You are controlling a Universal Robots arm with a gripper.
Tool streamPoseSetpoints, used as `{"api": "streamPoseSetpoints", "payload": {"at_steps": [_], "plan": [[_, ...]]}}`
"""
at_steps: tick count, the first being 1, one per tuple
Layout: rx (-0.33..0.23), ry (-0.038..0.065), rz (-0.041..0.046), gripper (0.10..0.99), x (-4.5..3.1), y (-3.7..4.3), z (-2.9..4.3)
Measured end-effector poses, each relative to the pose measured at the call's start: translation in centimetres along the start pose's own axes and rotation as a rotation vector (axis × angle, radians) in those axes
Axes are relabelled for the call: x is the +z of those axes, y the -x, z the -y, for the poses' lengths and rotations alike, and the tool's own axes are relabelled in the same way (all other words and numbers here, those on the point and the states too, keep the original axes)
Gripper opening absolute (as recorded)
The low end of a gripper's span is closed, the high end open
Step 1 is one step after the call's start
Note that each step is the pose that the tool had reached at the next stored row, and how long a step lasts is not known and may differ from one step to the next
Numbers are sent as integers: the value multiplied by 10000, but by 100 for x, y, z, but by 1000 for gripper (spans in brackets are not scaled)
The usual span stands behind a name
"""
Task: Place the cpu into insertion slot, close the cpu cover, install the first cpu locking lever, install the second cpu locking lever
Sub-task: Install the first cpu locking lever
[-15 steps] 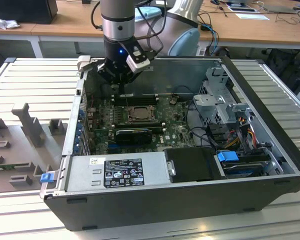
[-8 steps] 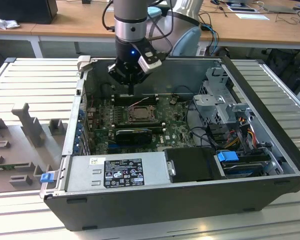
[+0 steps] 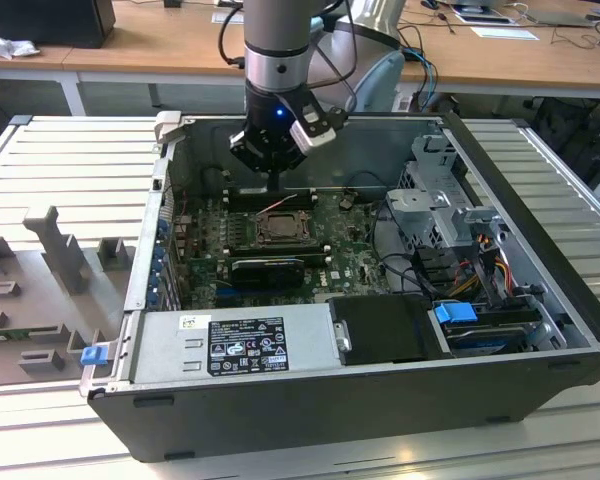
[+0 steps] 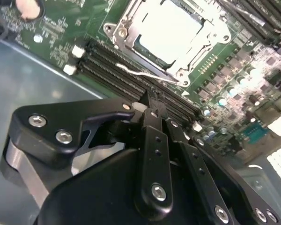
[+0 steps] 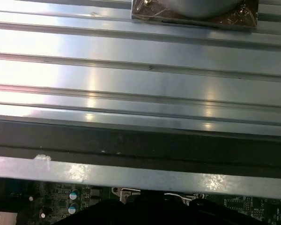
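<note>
The insertion slot [image 3: 277,229] sits mid-motherboard in the open case. In the second wrist view the cpu [image 4: 166,29] lies in it as a pale square. The dull silver cpu cover [image 4: 124,33] lies flat around the cpu. A thin wire locking lever [image 4: 139,73] runs along the socket edge nearest my fingers, and in the exterior view it slants up at the socket's far side [image 3: 280,205]. My gripper [image 3: 276,183] hangs just beyond that far edge. Its black fingers come together at the tip [image 4: 152,104], shut, above the memory slots and close to the lever, with nothing seen between them.
A row of black memory slots lies just in front of the socket. The power supply [image 3: 235,342], drive cage [image 3: 440,205] and cables [image 3: 480,260] fill the case's near and right sides. The case wall [image 5: 140,176] and ribbed metal table [image 5: 140,75] lie beyond.
</note>
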State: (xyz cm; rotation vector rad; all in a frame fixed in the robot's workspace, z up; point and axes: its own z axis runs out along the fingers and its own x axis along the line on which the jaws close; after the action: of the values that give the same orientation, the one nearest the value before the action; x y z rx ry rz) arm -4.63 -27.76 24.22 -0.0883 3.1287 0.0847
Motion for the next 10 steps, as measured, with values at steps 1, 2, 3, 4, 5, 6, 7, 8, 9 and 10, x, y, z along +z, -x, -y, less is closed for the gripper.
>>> {"api": "streamPoseSetpoints", "payload": {"at_steps": [1,2,3,4,5,6,7,8,9,10], "plan": [[178,-2,9,106,18,1,1],[248,-2,13,106,48,1,2],[250,-3,14,106,81,0,2],[249,-2,14,106,100,1,2],[251,-3,14,106,116,9,2],[249,-2,14,106,133,32,2],[250,-1,13,106,142,48,3],[250,1,12,106,151,73,4],[248,2,14,106,155,80,5],[245,2,12,106,157,85,5]]}}
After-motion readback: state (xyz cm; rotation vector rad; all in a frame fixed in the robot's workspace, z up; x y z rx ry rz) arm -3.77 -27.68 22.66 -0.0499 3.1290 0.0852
